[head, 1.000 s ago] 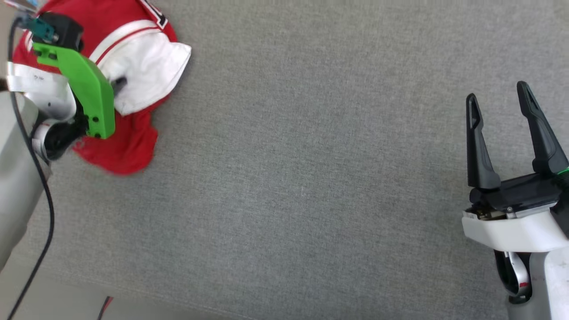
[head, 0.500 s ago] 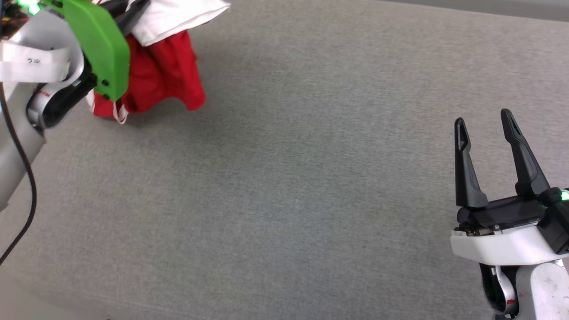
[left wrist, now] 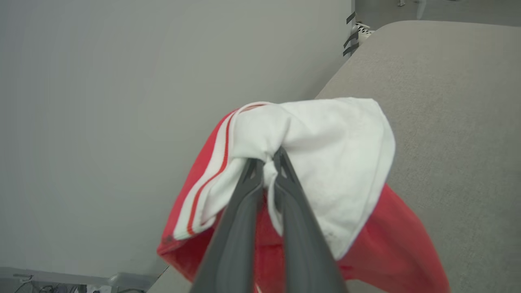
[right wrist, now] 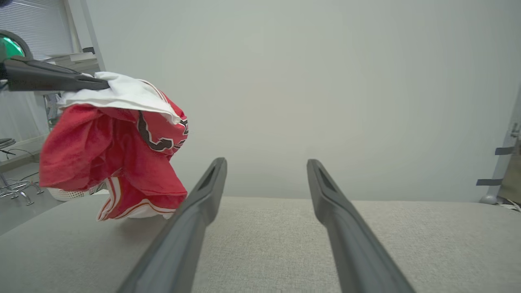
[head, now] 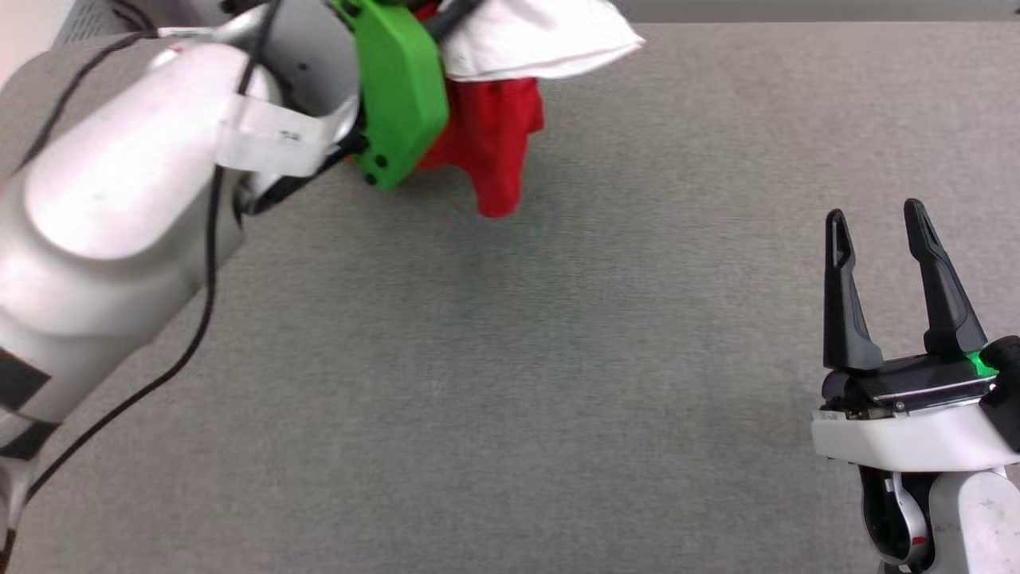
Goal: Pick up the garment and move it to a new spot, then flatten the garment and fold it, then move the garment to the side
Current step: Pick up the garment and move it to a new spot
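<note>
The garment, red with a white sleeve, hangs bunched at the top of the head view. My left gripper is shut on a pinch of that white sleeve. In the right wrist view the garment dangles from the left fingers, black print showing, and its striped lower hem reaches down to the grey table; whether it touches I cannot tell. My right gripper stands open at the lower right, far from the cloth, nothing between its fingers.
The grey fabric table spreads between both arms. My pale left forearm with its black cable covers the left side. The table's far edge meets a plain wall. A white basket sits on the floor beyond.
The head camera has shifted. My left gripper has lifted the garment off the table and carried it rightwards along the far edge. The right gripper stays open and has moved up and sideways.
</note>
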